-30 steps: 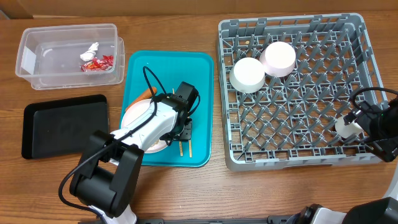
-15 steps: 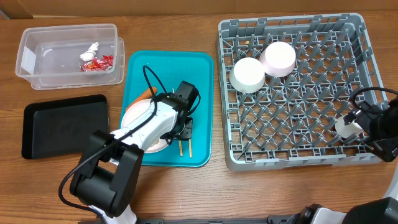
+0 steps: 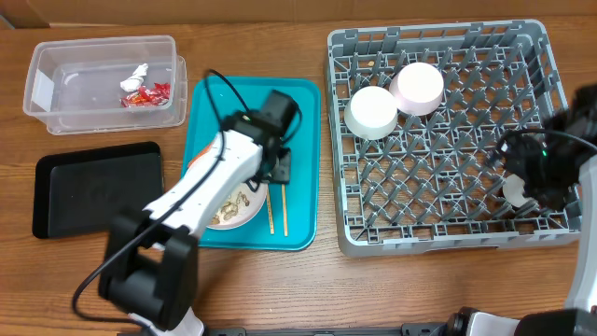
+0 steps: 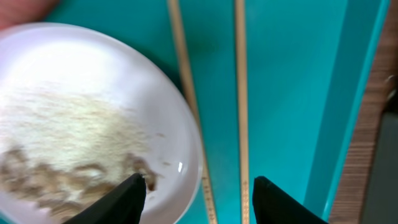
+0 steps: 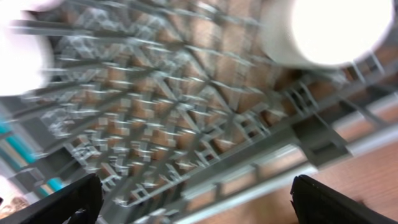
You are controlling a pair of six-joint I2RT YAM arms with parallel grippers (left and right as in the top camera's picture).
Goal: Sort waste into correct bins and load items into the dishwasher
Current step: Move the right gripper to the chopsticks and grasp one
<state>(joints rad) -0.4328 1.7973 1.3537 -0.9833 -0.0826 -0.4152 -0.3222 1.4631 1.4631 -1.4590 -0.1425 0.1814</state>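
Observation:
The white plate [image 3: 229, 203], with rice and beige bits, lies on the teal tray [image 3: 298, 103]. It also shows in the left wrist view [image 4: 81, 106]. Two wooden chopsticks [image 3: 277, 213] lie beside it, and both show in the left wrist view [image 4: 241, 93]. My left gripper [image 3: 278, 168] is open and empty above the plate's edge and the chopsticks [image 4: 198, 186]. Two white bowls [image 3: 373, 112] and the white cup [image 3: 513, 192] sit in the grey dish rack [image 3: 448, 229]. My right gripper [image 3: 534, 175] is open and empty over the rack beside the cup [image 5: 333, 28]; its fingers [image 5: 196, 199] frame a blurred view.
The clear tub [image 3: 56, 112] at the far left holds the red wrapper [image 3: 147, 93] and the white tissue [image 3: 138, 72]. The black tray [image 3: 93, 191] lies in front of it. Bare wood runs along the table's front edge.
My left gripper has risen and shifted toward the far side, uncovering more of the plate. My right arm has moved left over the rack, away from the cup, which stays in the rack.

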